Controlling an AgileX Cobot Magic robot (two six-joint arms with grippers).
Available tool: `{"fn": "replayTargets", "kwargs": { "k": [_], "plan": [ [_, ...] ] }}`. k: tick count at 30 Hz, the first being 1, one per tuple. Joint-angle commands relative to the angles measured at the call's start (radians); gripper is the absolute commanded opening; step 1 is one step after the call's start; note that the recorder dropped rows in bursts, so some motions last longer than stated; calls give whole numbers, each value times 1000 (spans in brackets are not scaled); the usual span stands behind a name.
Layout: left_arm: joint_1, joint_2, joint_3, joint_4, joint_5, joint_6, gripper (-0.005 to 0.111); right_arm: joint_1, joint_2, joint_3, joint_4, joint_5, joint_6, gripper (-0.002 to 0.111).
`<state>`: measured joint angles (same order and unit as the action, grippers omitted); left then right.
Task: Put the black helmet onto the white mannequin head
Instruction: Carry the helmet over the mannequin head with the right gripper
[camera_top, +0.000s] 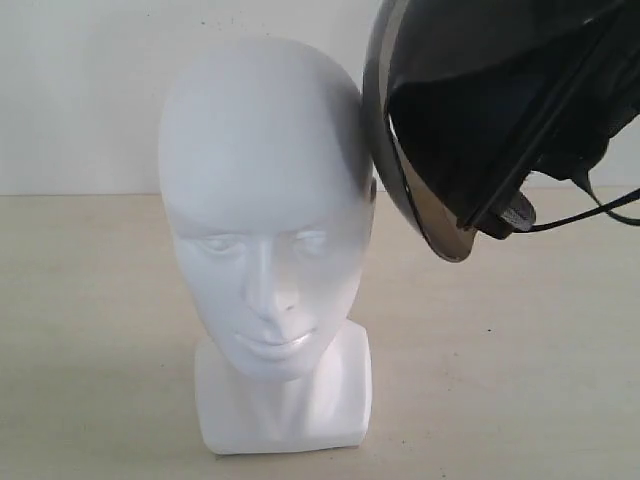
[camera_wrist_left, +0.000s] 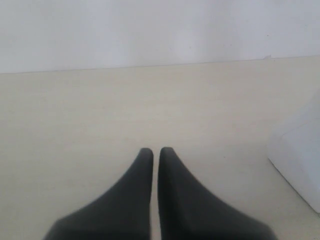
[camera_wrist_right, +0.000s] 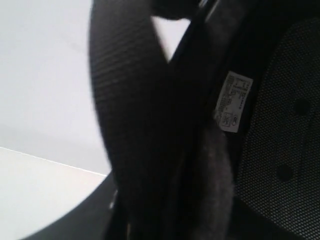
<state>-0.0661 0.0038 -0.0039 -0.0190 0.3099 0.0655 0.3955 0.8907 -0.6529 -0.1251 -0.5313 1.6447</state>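
On the left, your left gripper (camera_wrist_left: 156, 150) is clenched on nothing, fingertips almost touching. It hovers low over the bare counter (camera_top: 90, 330), near the squarish base (camera_wrist_left: 300, 160), probably parked there to leave the other arm room. The white mannequin head (camera_top: 265, 200) stands upright on the counter, well forward of its far edge, facing the exterior camera, with nothing on it yet. Further right, the black helmet (camera_top: 480, 80) hangs in the air, tipped so its dark opening faces down and outward. The rim of its smoky visor (camera_top: 420, 215) is touching or just beside the side of the crown, a tilt that seems meant to hook the shell over the crown. The frame cuts off the helmet's top and far side. You cannot pick out the right gripper: its wrist view shows only blurred padding (camera_wrist_right: 135, 125), mesh lining (camera_wrist_right: 285, 125) and a white label (camera_wrist_right: 232, 102), so its grip cannot be told.
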Motion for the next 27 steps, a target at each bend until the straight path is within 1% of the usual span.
{"fn": "replayTargets", "kwargs": {
  "k": [1,3,4,9,10,11,12,16,22,27],
  "plan": [
    [-2,-4,4,0,-3,6,4,3,-9,14,98,-222,25,0],
    [-2,-4,4,0,-3,6,4,-12,-9,34,157,-315,27,0],
    [-2,-4,4,0,-3,6,4,-24,-9,39,164,-333,44,0],
    [-2,-4,4,0,-3,6,4,-111,-7,49,107,-379,156,0],
    [-2,-4,4,0,-3,6,4,-150,3,49,78,-416,206,0],
    [-2,-4,4,0,-3,6,4,-169,13,49,74,-453,239,0],
    [-2,-4,4,0,-3,6,4,-199,45,49,72,-527,300,0],
    [-2,-4,4,0,-3,6,4,-240,126,46,50,-690,401,0],
    [-2,-4,4,0,-3,6,4,-240,231,30,48,-690,444,0],
    [-2,-4,4,0,-3,6,4,-240,280,-26,49,-690,453,0]
  ]
}}
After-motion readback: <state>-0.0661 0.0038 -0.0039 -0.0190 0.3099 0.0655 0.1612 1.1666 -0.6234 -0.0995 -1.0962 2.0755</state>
